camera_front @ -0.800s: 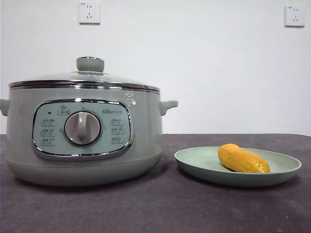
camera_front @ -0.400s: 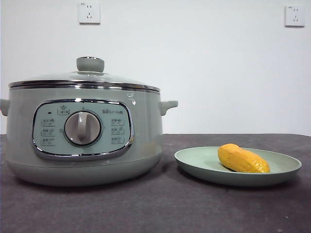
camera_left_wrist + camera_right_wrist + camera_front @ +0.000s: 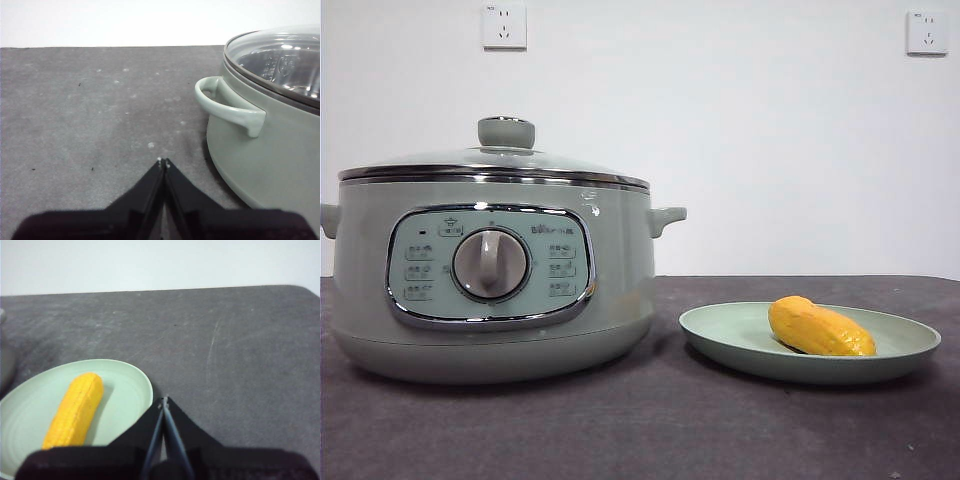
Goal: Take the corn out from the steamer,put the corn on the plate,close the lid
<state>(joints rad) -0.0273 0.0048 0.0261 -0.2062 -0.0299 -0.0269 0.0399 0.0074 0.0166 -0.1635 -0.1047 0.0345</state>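
The yellow-orange corn [image 3: 819, 328] [image 3: 75, 410] lies on the pale-green plate [image 3: 720, 335] [image 3: 127, 385] at the right of the table. The sage-green steamer [image 3: 490, 275] [image 3: 270, 150] stands at the left with the glass lid [image 3: 495, 160] [image 3: 280, 57] seated on its rim. My left gripper [image 3: 163, 161] is shut and empty, low over the table beside the steamer's side handle [image 3: 227, 106]. Just past the plate's rim, my right gripper [image 3: 165, 400] is shut and empty. Neither arm shows in the front view.
A dark grey table [image 3: 650, 430] carries everything, with a white wall and two sockets [image 3: 504, 25] behind. Bare table stretches between the steamer and the plate and out beyond each gripper.
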